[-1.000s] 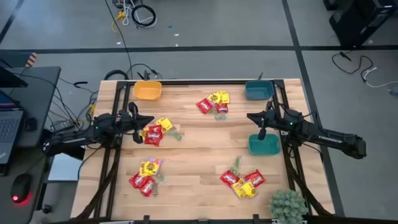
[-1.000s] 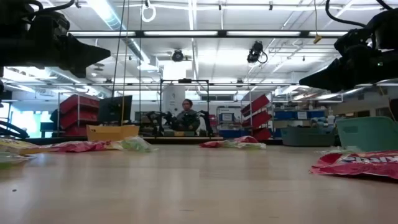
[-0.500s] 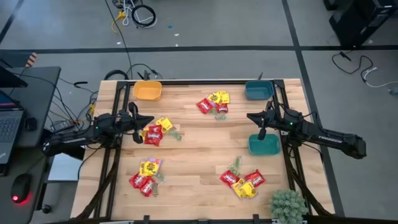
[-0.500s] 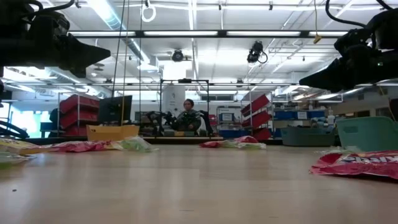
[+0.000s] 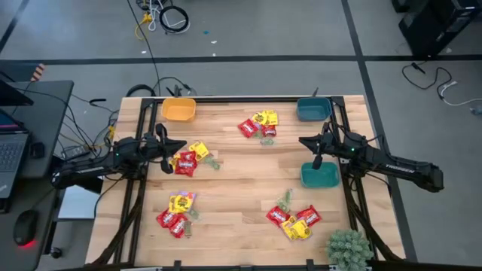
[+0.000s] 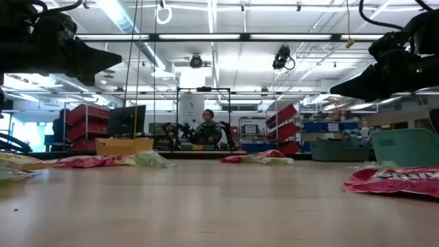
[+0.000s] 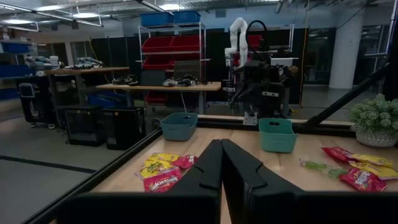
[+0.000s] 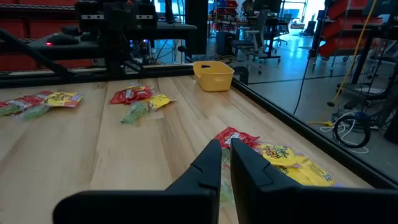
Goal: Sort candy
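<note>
The candy lies in several piles of red, yellow and pale green packets flat on the wooden table: one pile (image 5: 188, 160) at the left middle, one (image 5: 260, 125) at the far middle, one (image 5: 176, 211) near left, one (image 5: 294, 220) near right. My left gripper (image 5: 182, 145) hangs shut above the table beside the left-middle pile, pointing toward the table's right; in its wrist view the fingers (image 7: 211, 163) meet with nothing between them. My right gripper (image 5: 302, 140) hangs shut at the right side, pointing toward the table's left, fingers (image 8: 210, 163) together.
An orange bowl (image 5: 179, 110) stands at the far left corner, a dark teal bowl (image 5: 313, 110) at the far right, a lighter teal bowl (image 5: 319, 176) by the right edge. A potted plant (image 5: 348, 247) sits at the near right corner. A person (image 6: 207, 127) sits far behind the table.
</note>
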Controlling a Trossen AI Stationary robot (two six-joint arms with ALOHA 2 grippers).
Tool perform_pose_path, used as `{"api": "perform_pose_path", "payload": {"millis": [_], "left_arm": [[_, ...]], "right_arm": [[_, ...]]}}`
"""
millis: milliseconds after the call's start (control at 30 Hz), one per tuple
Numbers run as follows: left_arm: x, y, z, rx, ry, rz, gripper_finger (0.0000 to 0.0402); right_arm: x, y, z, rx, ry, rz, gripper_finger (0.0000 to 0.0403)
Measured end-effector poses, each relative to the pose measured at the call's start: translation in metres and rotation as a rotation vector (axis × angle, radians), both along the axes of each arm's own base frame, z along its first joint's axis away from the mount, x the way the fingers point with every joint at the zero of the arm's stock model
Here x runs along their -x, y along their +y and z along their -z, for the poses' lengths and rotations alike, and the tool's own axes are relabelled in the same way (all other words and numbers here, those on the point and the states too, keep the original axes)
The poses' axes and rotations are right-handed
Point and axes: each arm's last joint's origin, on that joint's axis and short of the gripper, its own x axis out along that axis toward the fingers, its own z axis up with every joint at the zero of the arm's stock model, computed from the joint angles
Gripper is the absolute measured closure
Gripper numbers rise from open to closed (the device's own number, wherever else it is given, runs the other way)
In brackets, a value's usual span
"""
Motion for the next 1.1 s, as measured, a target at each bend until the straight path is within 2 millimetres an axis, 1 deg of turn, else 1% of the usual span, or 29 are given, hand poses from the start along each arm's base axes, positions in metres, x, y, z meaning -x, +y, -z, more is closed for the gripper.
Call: {"api": "perform_pose_path", "payload": {"millis": [800,1000,1100], "left_arm": [[0.0,0.0,0.0,0.0,0.0,0.0,0.0391],[0.001,0.0,-0.008,-0.007,-0.082,0.002,0.0391],[0.002,-0.001,-0.01,0.045,-0.123,0.018,0.0391]], "right_arm": [[0.0,0.0,0.0,0.0,0.0,0.0,0.038],[0.0,0.0,0.0,0.0,0.0,0.0,0.038],[0.0,0.0,0.0,0.0,0.0,0.0,0.038]]}}
